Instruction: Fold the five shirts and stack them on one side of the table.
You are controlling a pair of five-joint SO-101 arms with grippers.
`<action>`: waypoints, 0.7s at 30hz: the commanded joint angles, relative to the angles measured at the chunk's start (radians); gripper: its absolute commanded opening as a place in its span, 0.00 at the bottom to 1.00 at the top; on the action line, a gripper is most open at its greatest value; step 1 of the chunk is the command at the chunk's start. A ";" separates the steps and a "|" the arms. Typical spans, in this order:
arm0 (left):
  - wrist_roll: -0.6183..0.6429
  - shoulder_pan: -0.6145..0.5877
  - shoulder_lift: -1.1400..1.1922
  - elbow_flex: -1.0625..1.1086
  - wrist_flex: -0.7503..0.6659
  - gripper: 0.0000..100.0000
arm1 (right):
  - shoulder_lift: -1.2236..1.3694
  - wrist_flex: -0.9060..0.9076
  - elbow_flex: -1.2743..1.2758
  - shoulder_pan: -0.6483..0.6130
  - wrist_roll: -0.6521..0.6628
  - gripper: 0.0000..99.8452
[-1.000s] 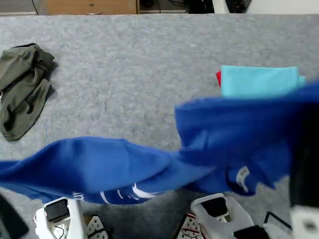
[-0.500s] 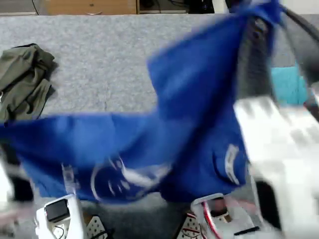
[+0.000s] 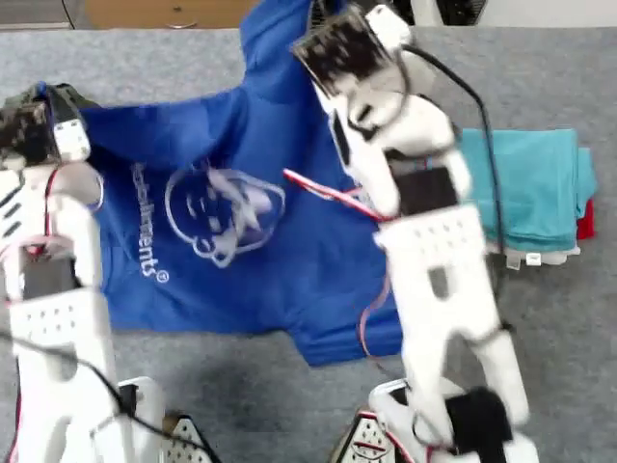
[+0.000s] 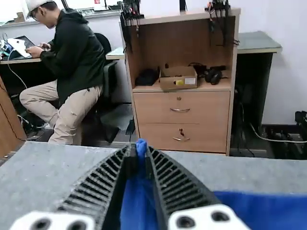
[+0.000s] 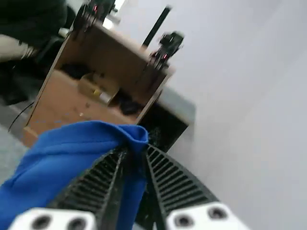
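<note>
A blue shirt [image 3: 260, 231] with a white print lies spread across the middle of the grey table [image 3: 174, 53], print side up. Its far edge is lifted at two points. My left gripper [image 4: 139, 149] is shut on a fold of its blue cloth at the far left, with the left arm [image 3: 48, 280] stretched along the left side. My right gripper [image 5: 136, 143] is shut on another bunch of the blue shirt [image 5: 72, 167], held up past the far edge; the right arm [image 3: 424, 222] crosses the shirt's right part. A folded stack with a teal shirt [image 3: 535, 188] on top sits at the right.
An olive shirt [image 3: 75, 95] peeks out at the far left behind the left arm. Red cloth [image 3: 583, 220] and white cloth show under the teal one. Bare table runs along the far right and near right. A wooden cabinet [image 4: 182, 96] stands beyond the table.
The blue shirt went from hanging near the front edge to swung up and spread over the table. Both arms moved towards the far side with it.
</note>
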 commanded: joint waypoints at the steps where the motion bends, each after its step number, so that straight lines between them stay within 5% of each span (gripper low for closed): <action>1: -0.012 0.008 0.257 -0.124 -0.075 0.02 | 0.165 -0.051 -0.096 -0.004 -0.089 0.00; 7: -0.018 0.002 0.621 -0.370 -0.054 0.02 | 0.452 0.121 -0.397 0.062 -0.279 0.00; 11: -0.018 0.011 0.811 -0.526 0.103 0.02 | 0.618 0.292 -0.604 0.122 -0.377 0.00; 16: -0.012 0.003 0.997 -0.727 0.272 0.02 | 0.797 0.488 -0.826 0.140 -0.354 0.00; 21: -0.011 0.003 1.148 -0.933 0.339 0.02 | 1.003 0.502 -0.978 0.113 -0.305 0.00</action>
